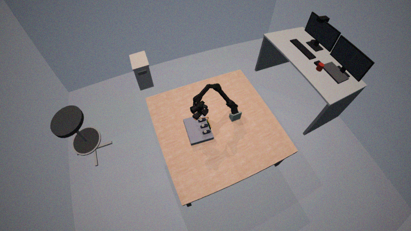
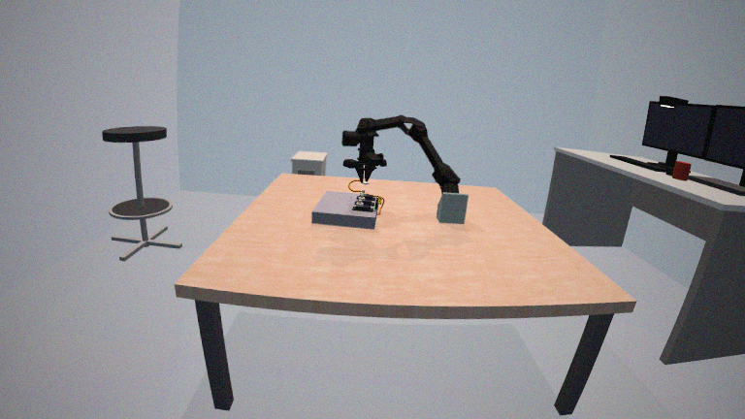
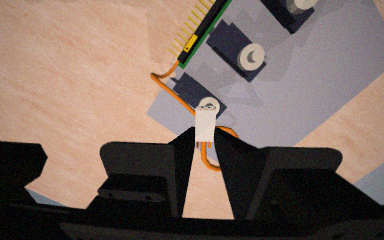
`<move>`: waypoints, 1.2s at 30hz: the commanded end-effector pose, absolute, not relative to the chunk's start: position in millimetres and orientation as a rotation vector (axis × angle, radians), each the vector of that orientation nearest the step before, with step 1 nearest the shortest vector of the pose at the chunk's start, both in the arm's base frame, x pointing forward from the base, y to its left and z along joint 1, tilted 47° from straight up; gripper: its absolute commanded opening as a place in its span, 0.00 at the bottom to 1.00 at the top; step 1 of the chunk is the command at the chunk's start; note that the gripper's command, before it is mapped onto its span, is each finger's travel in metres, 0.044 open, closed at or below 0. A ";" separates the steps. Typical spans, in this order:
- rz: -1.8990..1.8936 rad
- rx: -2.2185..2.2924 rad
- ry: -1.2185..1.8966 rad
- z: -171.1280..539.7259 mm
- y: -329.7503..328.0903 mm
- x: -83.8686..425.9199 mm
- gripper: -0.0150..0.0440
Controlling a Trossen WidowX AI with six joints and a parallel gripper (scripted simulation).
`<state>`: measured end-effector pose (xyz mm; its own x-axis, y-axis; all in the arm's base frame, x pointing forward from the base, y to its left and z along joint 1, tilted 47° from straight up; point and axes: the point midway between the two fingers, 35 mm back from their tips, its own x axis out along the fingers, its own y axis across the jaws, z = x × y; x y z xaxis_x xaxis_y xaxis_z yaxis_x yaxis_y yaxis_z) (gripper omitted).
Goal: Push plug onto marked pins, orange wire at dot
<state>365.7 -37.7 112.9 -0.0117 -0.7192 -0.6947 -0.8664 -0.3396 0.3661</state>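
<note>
My gripper (image 3: 204, 131) (image 2: 364, 177) (image 1: 198, 115) is shut on the small white plug (image 3: 205, 124) and holds it above the far end of the grey holder (image 3: 320, 75) (image 2: 338, 209) (image 1: 193, 131). The orange lead (image 3: 172, 87) loops from the plug back past the nearest dark servo (image 3: 192, 90). Two more servos (image 3: 235, 47) sit in the holder. A row of thin yellow pins (image 3: 192, 22) sticks out from a green strip on the holder's edge, with a yellow marked band (image 3: 188, 46) near its end. The plug is well clear of the pins.
The holder lies on a wooden table (image 2: 406, 266) (image 1: 230, 155). The arm's grey base block (image 2: 452, 208) (image 1: 235, 115) stands to the right of the holder. A stool (image 2: 134, 134), a small cabinet (image 2: 308, 162) and a desk with monitors (image 2: 692, 129) stand off the table.
</note>
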 end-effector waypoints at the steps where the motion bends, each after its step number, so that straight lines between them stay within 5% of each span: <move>1: 1.139 -2.009 1.717 109.2 -30.1 358.6 0.25; 36: 0.126 -1.319 1.749 78.9 1.4 296.6 0.25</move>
